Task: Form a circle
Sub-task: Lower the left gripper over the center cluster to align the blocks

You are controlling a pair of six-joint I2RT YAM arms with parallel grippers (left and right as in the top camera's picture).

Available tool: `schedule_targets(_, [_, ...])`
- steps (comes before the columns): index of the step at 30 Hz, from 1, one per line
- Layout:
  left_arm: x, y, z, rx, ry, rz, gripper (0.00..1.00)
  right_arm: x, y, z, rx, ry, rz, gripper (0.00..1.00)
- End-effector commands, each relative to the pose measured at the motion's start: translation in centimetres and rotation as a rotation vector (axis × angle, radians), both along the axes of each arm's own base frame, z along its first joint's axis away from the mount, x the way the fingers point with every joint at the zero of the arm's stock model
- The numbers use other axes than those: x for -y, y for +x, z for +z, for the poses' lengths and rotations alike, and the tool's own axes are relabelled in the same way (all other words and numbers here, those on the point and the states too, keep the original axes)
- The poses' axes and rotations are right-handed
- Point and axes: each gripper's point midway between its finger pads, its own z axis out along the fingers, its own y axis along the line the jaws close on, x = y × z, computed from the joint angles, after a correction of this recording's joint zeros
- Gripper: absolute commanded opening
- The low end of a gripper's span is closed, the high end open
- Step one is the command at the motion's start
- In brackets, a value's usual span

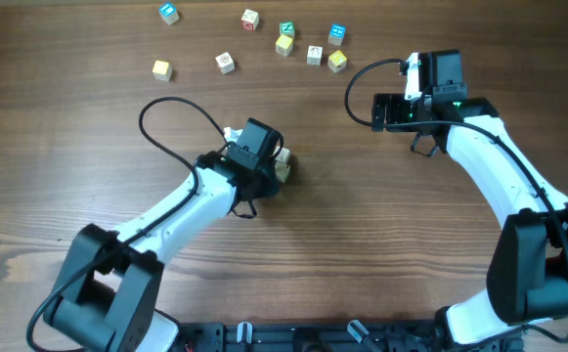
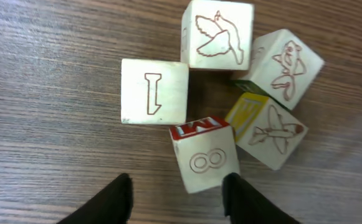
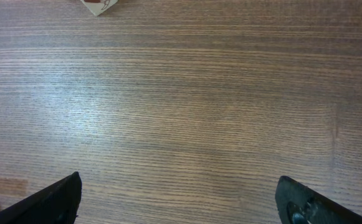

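Plainly the left gripper (image 2: 177, 185) stands with its jaws apart and nothing clamped between them. The circle (image 2: 196, 128) lies directly ahead of its fingertips (image 2: 123, 190), so the claw seems poised either to nudge a block or to back away from the ring. Closest to it is the cube marked 8 (image 2: 204, 163), whose near corner reaches in between the two tips; whether the right-hand tip touches that corner I cannot tell. Farther ahead and to the claw's left sits the cube marked 1 (image 2: 154, 91). The bird cube (image 2: 218, 34) lies farthest out, and a cube with a fish-like creature (image 2: 286, 65) and the aeroplane cube (image 2: 269, 130) close the ring on the claw's right. All five are pale wood with red outline prints, turned at different angles round a small dark gap and packed close, so the ring looks essentially formed. The right gripper (image 3: 177, 199) hangs wide open over bare table (image 3: 181, 93), apparently parked out of the way. The loose cubes (image 1: 284, 44) lie well beyond both claws.
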Motion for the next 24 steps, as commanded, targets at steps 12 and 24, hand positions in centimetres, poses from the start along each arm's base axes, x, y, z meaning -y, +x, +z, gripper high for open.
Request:
schedule_targets(12, [1.5,-0.6,-0.6,-0.005,-0.014,-0.006,0.52,-0.1,0.1,0.3,0.010,0.003,0.000,1.00])
schedule_targets(24, [1.0,-0.7,-0.8,-0.003,0.018,0.023,0.52,-0.1,0.1,0.3,0.010,0.003,0.000,1.00])
